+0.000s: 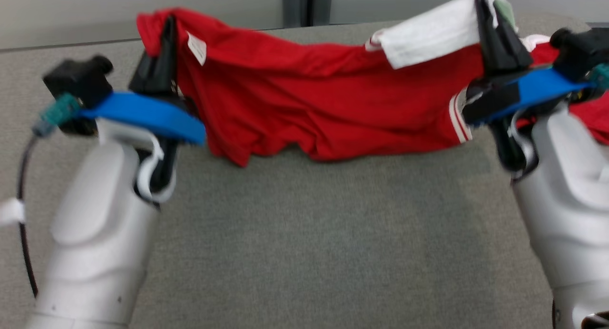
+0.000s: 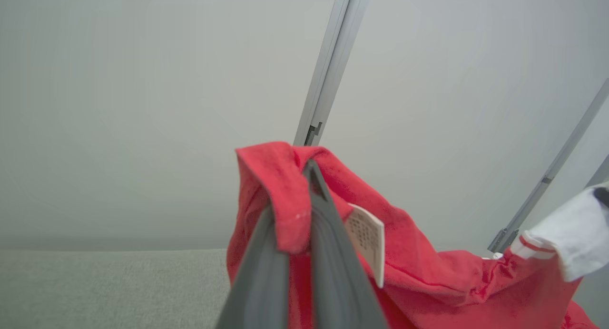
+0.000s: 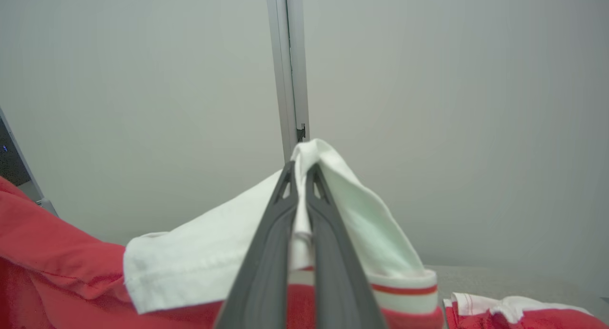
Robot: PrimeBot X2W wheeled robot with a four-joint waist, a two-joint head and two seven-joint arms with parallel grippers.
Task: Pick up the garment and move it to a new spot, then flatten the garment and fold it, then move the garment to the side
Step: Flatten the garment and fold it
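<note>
in right wrist view — white sleeve (image 3: 200, 262)

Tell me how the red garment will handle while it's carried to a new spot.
The garment looks floppy: it sags in the middle between the left fingers and right fingers. Probably light, since pinches at two edges hold it up. Its white sleeve folds over limply, so expect creases when laid down.

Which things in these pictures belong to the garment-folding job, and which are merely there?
In the job: red-and-white garment; left gripper and right gripper, jaws shut on it; grey table below.
Merely there: pale wall; metal strip on it; black cable at the head view's left edge.
</note>
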